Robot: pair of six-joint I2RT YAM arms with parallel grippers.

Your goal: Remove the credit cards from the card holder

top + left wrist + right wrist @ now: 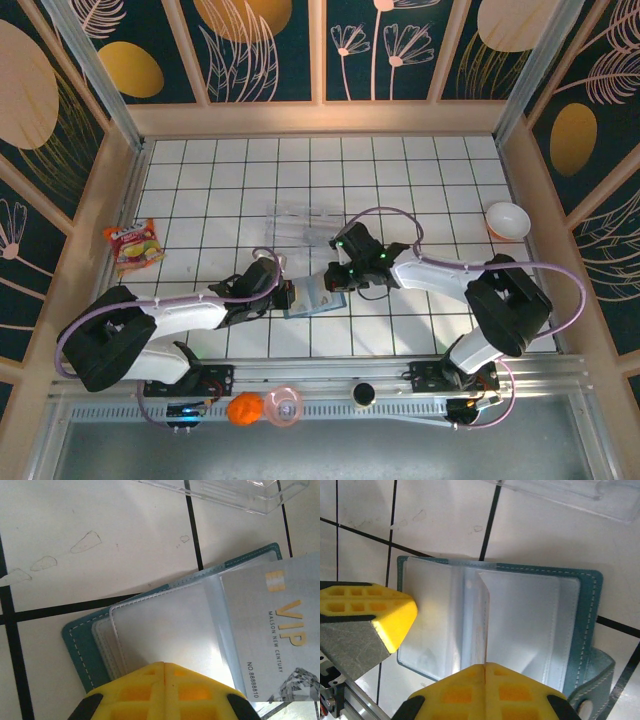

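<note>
Lying open, teal card holder [530,625].

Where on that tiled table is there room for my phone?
Free: far tile rows between back wall and clear tray; tiles between snack packet and tray; tiles between tray and white bowl. Crowded: the middle, where left end effector and right end effector meet at the card holder.

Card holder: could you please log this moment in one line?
card holder open; left gripper jaws clamp it; right gripper jaws clamp credit card
</note>
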